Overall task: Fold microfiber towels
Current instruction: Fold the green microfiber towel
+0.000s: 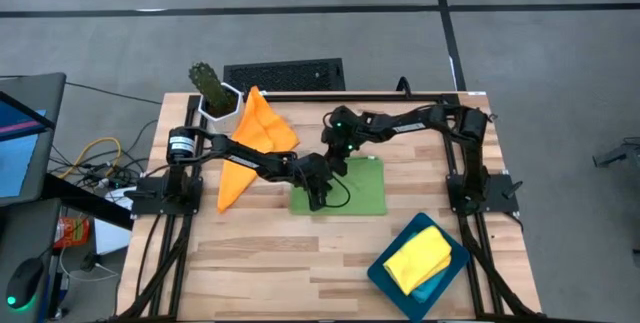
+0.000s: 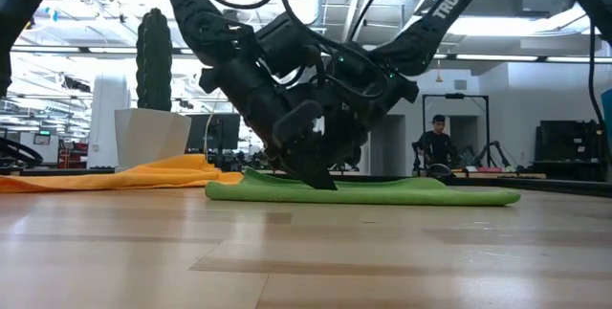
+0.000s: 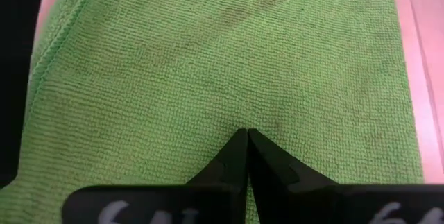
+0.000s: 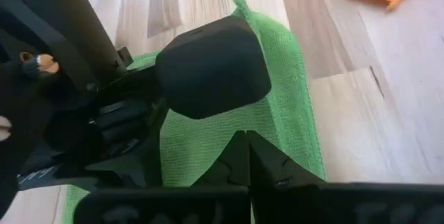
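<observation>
Green towel (image 3: 208, 64) is being pressed flat at the frame's center by the left gripper (image 1: 318, 201), fingers squeezed together, nothing pinched. Right gripper (image 1: 338, 166) is being held just above it, also pressed together. Orange towel (image 1: 255, 143) is lying upper left, and the yellow towel (image 1: 418, 258) is sitting in the teal tray (image 1: 455, 273) lower right.

Grey concrete floor (image 1: 520, 73) with dark seams around the wooden table (image 1: 300, 263) — behind it a bright hall, ceiling lights (image 2: 86, 8), a person (image 2: 436, 146) standing far back.
</observation>
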Tool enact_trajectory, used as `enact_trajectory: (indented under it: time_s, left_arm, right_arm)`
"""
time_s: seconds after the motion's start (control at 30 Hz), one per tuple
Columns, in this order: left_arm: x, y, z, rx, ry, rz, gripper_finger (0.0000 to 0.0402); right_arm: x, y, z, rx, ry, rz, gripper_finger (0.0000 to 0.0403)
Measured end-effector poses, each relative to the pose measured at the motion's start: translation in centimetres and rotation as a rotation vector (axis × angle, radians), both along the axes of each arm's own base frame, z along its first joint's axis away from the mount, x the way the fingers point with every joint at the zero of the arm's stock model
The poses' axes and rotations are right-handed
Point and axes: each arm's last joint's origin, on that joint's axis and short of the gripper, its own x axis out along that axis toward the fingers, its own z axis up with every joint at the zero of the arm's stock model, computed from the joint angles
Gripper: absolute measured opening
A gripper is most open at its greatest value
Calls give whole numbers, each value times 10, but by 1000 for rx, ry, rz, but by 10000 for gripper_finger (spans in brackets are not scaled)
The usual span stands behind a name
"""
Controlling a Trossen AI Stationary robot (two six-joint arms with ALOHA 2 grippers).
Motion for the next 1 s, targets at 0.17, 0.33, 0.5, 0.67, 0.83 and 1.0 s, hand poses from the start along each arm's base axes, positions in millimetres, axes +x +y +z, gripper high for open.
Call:
enact_trajectory:
  time_s: [0.17,0.33,0.5,0.67,0.83,1.0]
  left_arm:
    - [0,0,0,-28,-2,29,4]
    - [2,-3,1,8,-11,-13,4]
    - [3,-6,2,42,-33,-57,4]
    - [4,-6,2,46,-37,-67,4]
    - [3,-11,1,50,-30,-73,4]
    - [3,-13,1,27,-32,-67,4]
  right_arm:
    - [-5,-14,-1,-48,23,-69,11]
    - [-18,-41,4,-79,68,-246,16]
    - [-13,-22,20,8,-6,-100,12]
    - [-1,17,17,-50,0,53,12]
    - [3,26,19,-153,-5,68,13]
    - [0,13,19,-150,-13,40,11]
